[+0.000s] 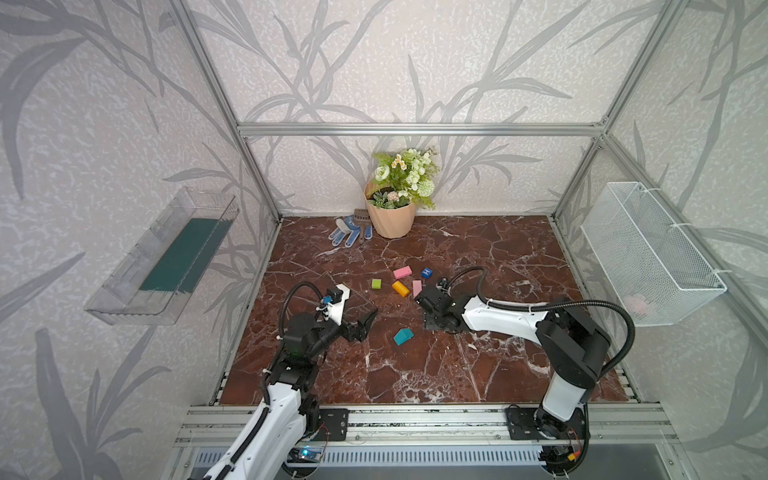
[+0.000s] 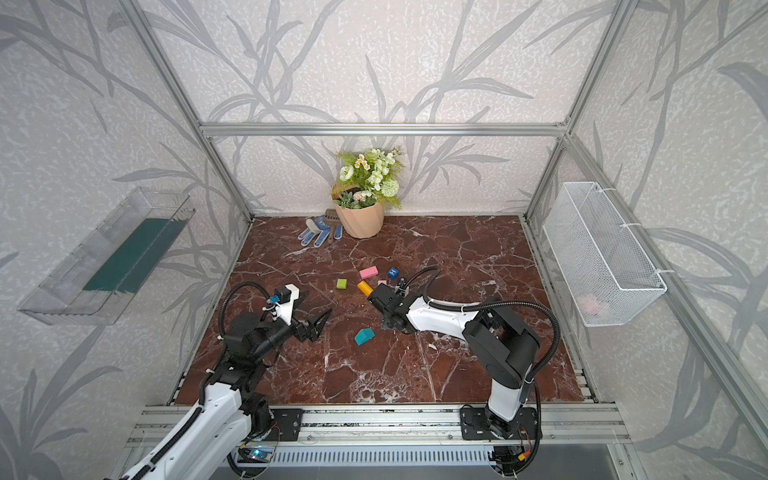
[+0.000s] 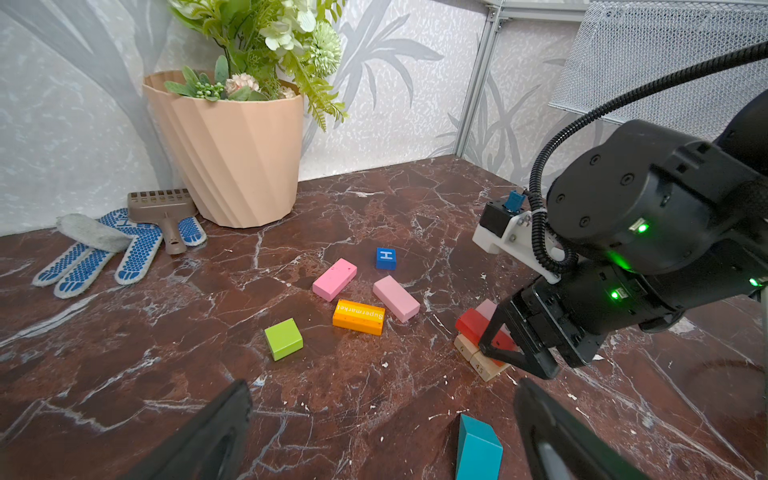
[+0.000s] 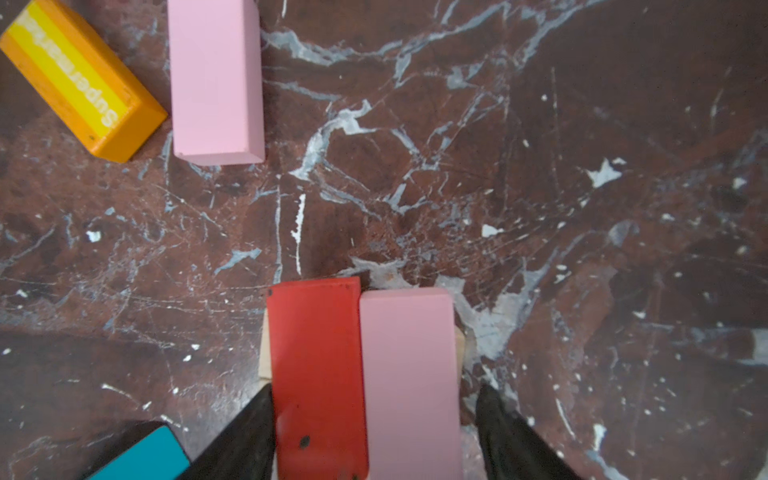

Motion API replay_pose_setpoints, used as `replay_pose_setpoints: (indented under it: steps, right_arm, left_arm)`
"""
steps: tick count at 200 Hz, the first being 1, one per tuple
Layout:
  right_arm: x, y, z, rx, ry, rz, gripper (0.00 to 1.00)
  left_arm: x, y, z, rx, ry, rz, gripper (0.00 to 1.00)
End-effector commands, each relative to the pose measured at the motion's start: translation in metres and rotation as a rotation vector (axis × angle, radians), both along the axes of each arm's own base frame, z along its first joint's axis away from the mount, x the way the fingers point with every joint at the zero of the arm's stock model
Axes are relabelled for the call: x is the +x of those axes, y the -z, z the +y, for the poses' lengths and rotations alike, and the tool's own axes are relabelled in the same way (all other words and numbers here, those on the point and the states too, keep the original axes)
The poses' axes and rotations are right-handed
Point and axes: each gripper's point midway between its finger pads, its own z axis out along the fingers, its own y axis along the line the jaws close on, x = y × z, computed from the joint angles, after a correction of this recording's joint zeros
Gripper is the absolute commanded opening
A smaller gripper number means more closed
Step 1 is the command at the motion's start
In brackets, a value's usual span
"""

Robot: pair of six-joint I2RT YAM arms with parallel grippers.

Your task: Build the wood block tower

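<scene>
Since the right end effector point(image 4: 374, 388) is hanging spread around the red block point(image 4: 316, 365) and pink block point(image 4: 409, 374), any sideways nudge is risking shoving them off the tan base point(image 3: 482, 369).

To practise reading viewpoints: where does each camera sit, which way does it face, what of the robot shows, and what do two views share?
Top view: high in front, looking down on the table; left arm and right arm show.
Top view: stereo twin, same aim, same arms, pot at back.
Left wrist: low on left arm, facing pot and right arm; open left claw shows.
Right wrist: on right arm, looking straight down; right claw flanks tower.
Shared: both wrist views show orange block.
</scene>
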Motion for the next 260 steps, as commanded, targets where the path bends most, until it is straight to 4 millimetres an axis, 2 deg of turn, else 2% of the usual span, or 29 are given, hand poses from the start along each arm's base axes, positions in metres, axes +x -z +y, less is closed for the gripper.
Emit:
replay_pose_setpoints:
  steps: [1,91,190,260]
  right_arm:
    - [0.005,-0.008,-0.003,-0.007,0.053,-0.014,0.70]
    - [0.004,-0.004,0.007,0.023,0.051,0.005,0.69]
    - [0.005,-0.003,0.006,0.016,0.074,0.008,0.65]
    - [0.001,-0.005,0.011,0.030,0.068,0.005,0.59]
  left_arm:
    - [-0.004,-0.006,-0.002,-0.001,0.019,-0.045,0.99]
    - [-0.004,-0.007,0.000,-0.005,0.004,-0.053,0.99]
    - [-0.004,-0.006,0.000,-0.005,0.005,-0.053,0.99]
    - [-0.004,-0.006,0.000,-0.005,0.004,-0.051,0.99]
